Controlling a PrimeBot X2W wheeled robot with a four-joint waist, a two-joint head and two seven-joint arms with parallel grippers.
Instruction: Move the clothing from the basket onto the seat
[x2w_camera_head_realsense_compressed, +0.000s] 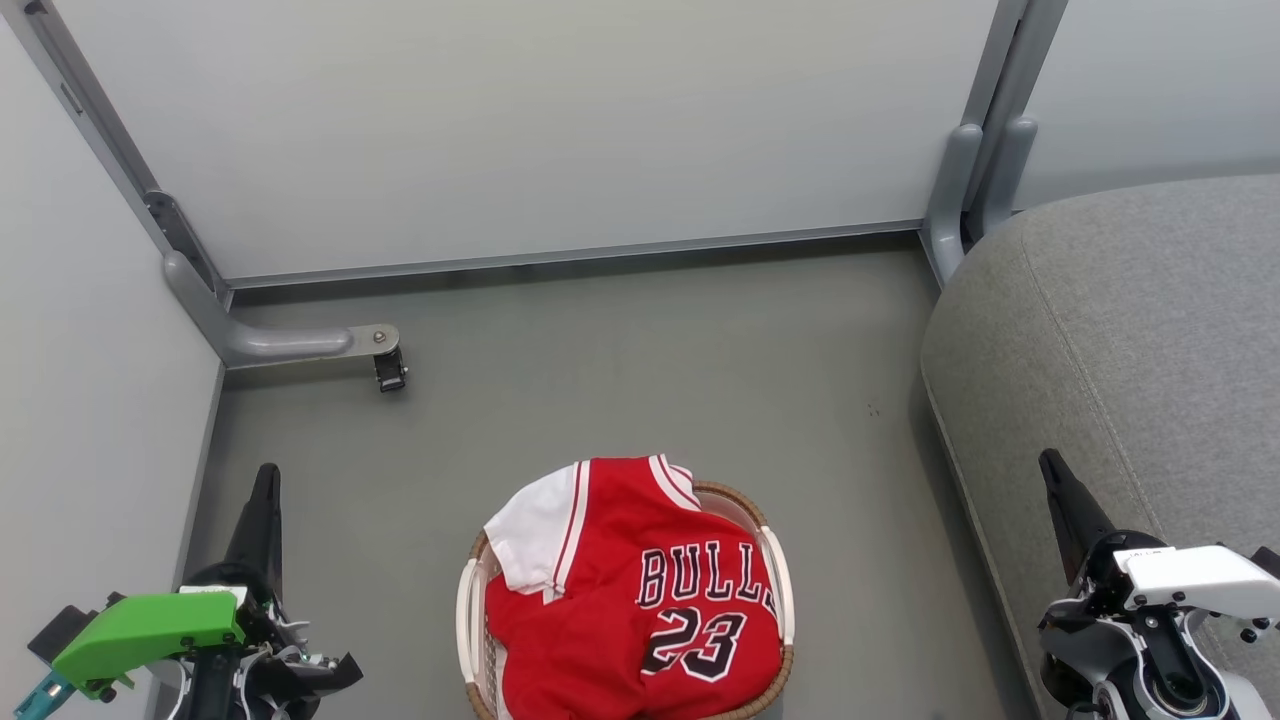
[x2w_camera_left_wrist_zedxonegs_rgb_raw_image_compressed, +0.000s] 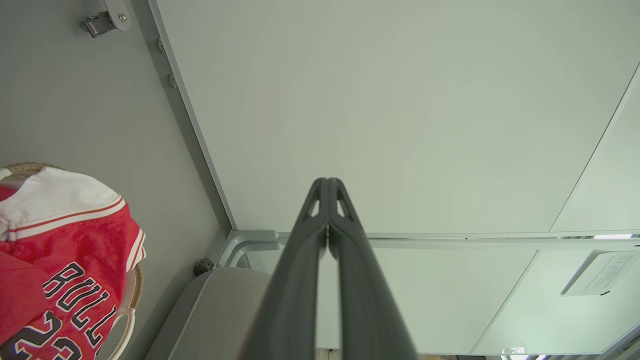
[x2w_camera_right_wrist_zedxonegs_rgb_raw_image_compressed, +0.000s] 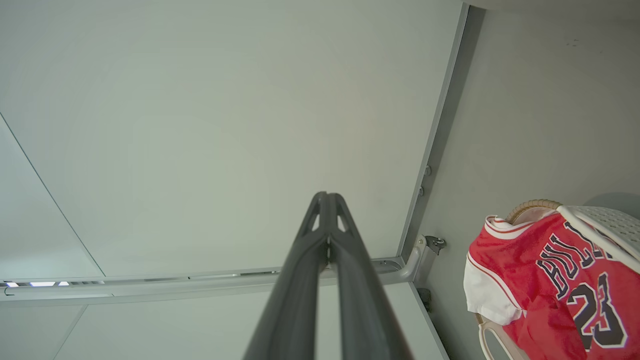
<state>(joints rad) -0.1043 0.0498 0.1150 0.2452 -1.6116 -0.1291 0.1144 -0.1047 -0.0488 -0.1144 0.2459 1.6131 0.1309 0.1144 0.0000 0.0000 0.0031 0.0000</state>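
The clothing (x2w_camera_head_realsense_compressed: 630, 590) lies heaped in the basket (x2w_camera_head_realsense_compressed: 778, 580) at the bottom centre of the head view, on the grey floor (x2w_camera_head_realsense_compressed: 620, 360). A red jersey lettered "BULLS 23" is on top, one white sleeve draped over the rim toward the upper left. The red folds beneath may be a second garment, but the jersey hides too much to tell. The seat (x2w_camera_head_realsense_compressed: 1130, 320) takes the right side of the frame, apart from the basket. The left jaws rise at the lower left and the right jaws at the lower right, before the seat. In the wrist views the left fingers (x2w_camera_left_wrist_zedxonegs_rgb_raw_image_compressed: 300, 260) and the right fingers (x2w_camera_right_wrist_zedxonegs_rgb_raw_image_compressed: 300, 270) are pressed together, holding nothing.
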